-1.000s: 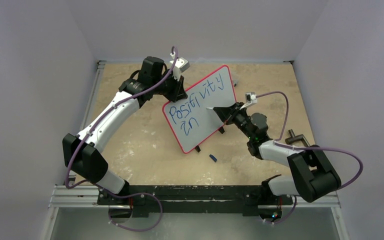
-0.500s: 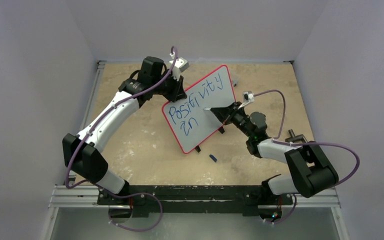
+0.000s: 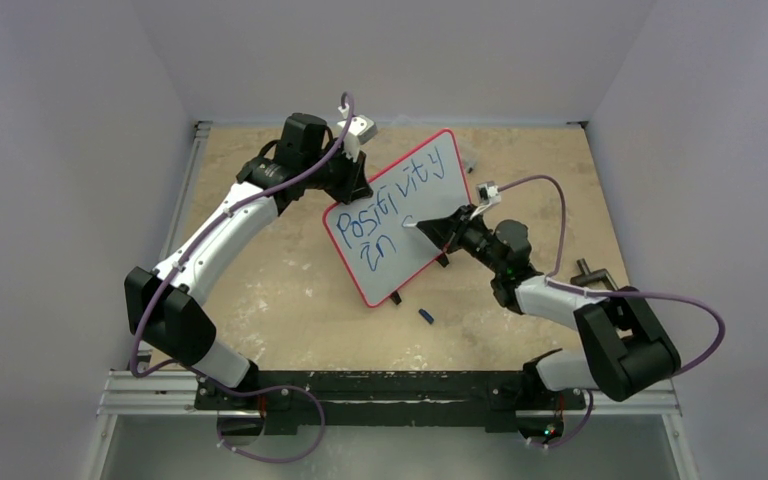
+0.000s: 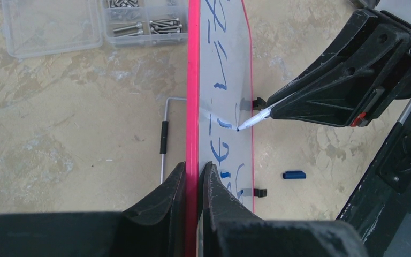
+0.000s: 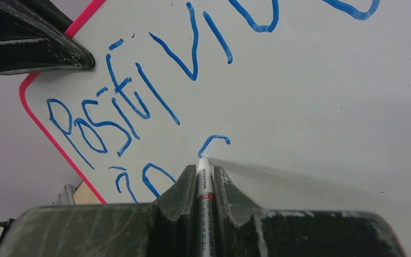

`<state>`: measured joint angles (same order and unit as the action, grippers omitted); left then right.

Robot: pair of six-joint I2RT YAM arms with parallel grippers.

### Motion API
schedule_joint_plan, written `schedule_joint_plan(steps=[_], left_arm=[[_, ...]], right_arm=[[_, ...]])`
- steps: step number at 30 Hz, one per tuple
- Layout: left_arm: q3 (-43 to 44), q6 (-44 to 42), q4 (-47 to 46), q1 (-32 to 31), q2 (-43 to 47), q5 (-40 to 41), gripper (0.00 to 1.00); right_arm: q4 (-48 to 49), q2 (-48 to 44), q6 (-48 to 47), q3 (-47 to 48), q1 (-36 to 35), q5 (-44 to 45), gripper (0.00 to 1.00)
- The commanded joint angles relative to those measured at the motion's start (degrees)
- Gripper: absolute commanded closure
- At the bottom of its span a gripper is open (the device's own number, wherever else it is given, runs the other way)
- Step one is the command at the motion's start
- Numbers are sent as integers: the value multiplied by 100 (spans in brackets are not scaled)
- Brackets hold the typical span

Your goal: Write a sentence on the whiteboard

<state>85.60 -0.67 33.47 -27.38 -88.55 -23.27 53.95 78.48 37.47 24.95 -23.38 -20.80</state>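
Top external, A asking: near to far, what room is there?

B: The near strip of the table [image 3: 290, 310] is bare up to the whiteboard [image 3: 400, 262]. A blue marker cap [image 3: 426, 315] lies just off the board's near edge, apart from its black clip feet [image 3: 395, 297]. The board stands tilted on those feet, mid-table and set diagonally. There's open tabletop at near left and far right, with enclosure walls [image 3: 60, 200] on three sides.

A: Jaws?

B: The right gripper [image 5: 202, 174] is clamped tight on a white marker [image 5: 203, 184]. The tip touches the board under "vity", at a short curved blue stroke right of "in". The left gripper [image 4: 194, 167] is pinched down on the board's red frame at its far-left edge, one finger each side.

A: Anything in the way?

B: Left wrist view, behind the board: its bent wire stand shows just beside the frame. Farther off is a clear parts box [image 4: 93, 24] with screws. The right arm [image 3: 550, 300] reaches across the board's face from the right. A black clamp [image 3: 590, 272] sits near the table's right edge, close to that arm.
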Motion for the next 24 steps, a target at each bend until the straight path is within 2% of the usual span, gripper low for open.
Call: schedule_joint_plan(steps=[1,7,24], left_arm=[[-105,-426,570,-61,-6,378,100],[-105,-428,578,-66,-10,380,100],[-105,-443,587,-66,-22,375,100]], right_arm=[[-1087,-171,-660,252,-35,697,100],[-1491,-276,-818,418,-33,949,100],[-1616,-242,-780,875,-35,1100,100]])
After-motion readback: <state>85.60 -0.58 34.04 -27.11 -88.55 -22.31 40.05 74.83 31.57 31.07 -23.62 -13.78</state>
